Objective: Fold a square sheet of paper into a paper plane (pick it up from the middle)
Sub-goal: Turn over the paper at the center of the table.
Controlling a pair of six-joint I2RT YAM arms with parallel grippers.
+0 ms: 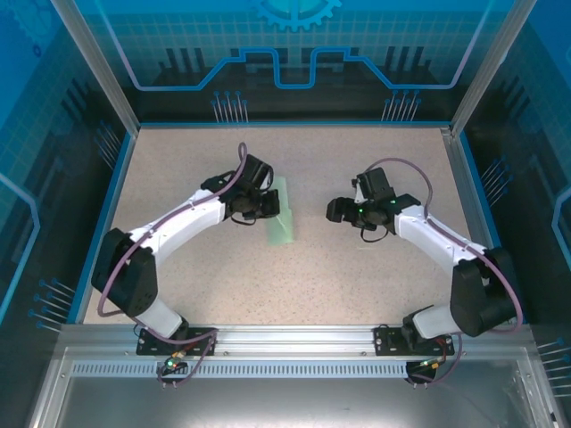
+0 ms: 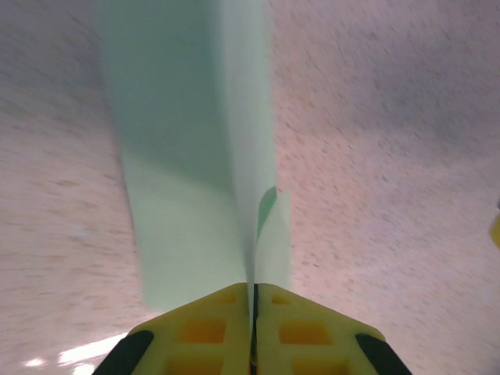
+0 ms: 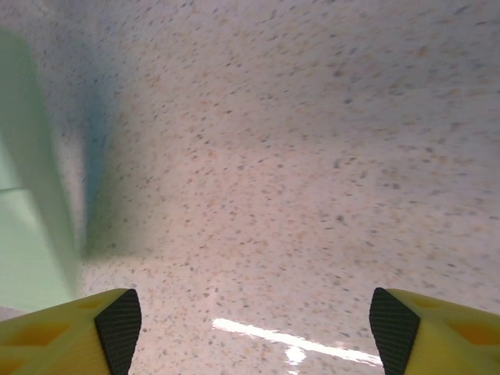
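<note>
The pale mint-green sheet of paper (image 1: 282,214) is folded into a long narrow shape and lies mid-table, running away from the arms. My left gripper (image 1: 264,204) is at its left side, shut on it. In the left wrist view the yellow fingers (image 2: 211,332) meet with a thin edge of the paper (image 2: 187,156) pinched between them, and folded layers stretch ahead over the table. My right gripper (image 1: 335,211) is a short way to the right of the paper, open and holding nothing. In the right wrist view its black pads (image 3: 119,322) stand wide apart over bare table, with the paper (image 3: 23,234) at the left edge.
The speckled beige tabletop (image 1: 357,285) is framed by blue-edged walls and grey posts (image 1: 94,62). A metal rail (image 1: 285,343) carrying both arm bases runs along the near edge. Open table lies in front of and behind the paper.
</note>
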